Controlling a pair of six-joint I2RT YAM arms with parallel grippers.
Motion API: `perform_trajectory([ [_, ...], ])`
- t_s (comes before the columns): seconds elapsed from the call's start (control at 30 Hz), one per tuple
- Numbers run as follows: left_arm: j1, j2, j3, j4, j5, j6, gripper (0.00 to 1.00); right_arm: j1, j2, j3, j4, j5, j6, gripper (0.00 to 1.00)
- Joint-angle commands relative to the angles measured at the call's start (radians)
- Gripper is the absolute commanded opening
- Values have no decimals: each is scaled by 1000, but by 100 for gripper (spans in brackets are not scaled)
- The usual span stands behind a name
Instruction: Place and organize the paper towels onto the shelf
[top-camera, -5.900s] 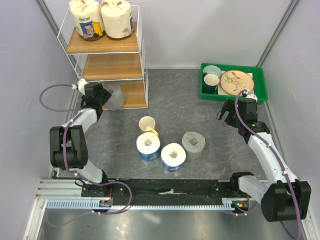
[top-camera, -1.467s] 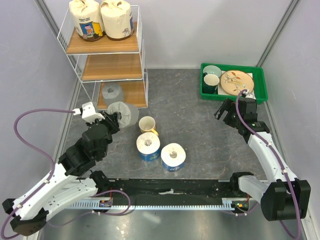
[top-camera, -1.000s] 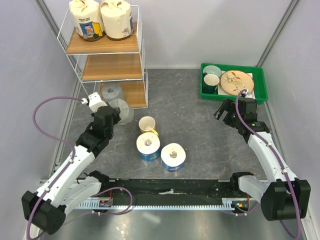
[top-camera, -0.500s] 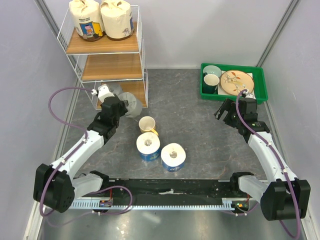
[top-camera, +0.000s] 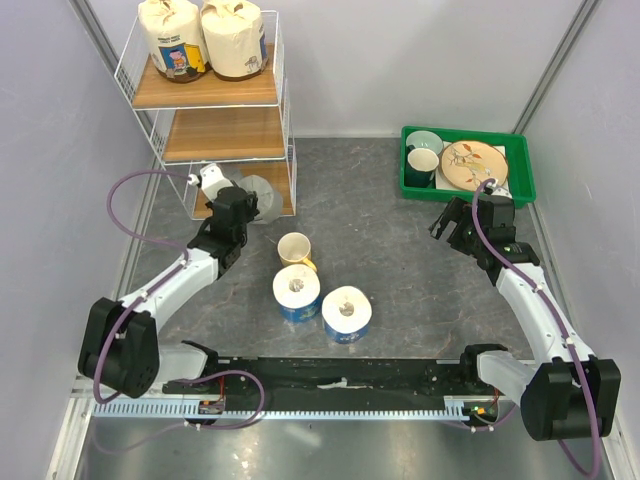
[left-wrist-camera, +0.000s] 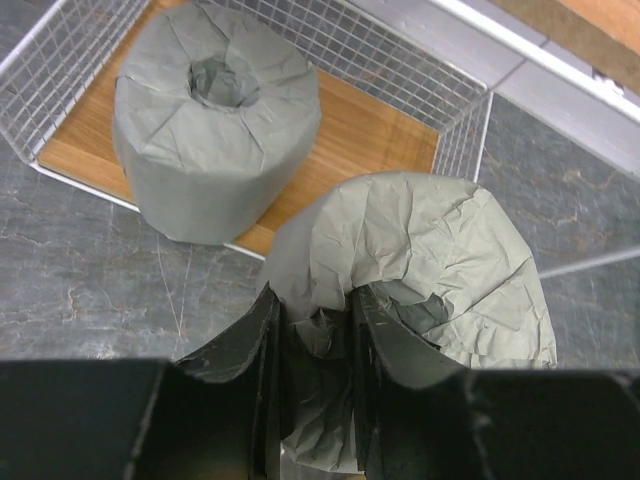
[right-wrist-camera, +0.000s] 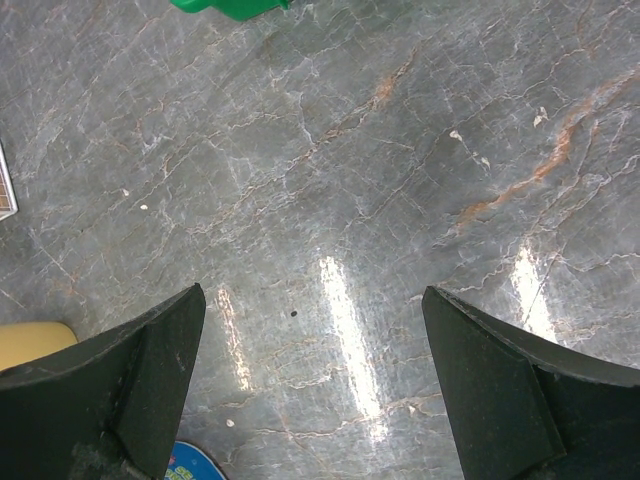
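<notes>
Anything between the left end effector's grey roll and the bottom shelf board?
Nothing visible blocks it. The other grey roll fills the left of the bottom board; bare wood lies beside it, ahead of the held grey roll. The corner wire stands close.

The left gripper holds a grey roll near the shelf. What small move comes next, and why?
Probably ease the left gripper forward over the bottom board, then lower. It is shut on the held grey roll, which hangs at the board's edge, and bare wood shows beside the standing grey roll.
</notes>
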Motion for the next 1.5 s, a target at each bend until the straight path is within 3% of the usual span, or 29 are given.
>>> perform_trajectory([
  [0.0, 12, 35, 55, 128, -74, -22, 25, -5, -4, 22, 18, 15, -14, 98],
  [0.63, 40, 204, 109, 233, -91, 21, 26, -15, -5, 34, 1, 17, -25, 98],
  [1.47, 53, 367, 205, 254, -143, 75, 27, -22, 5, 88, -41, 55, -37, 98],
])
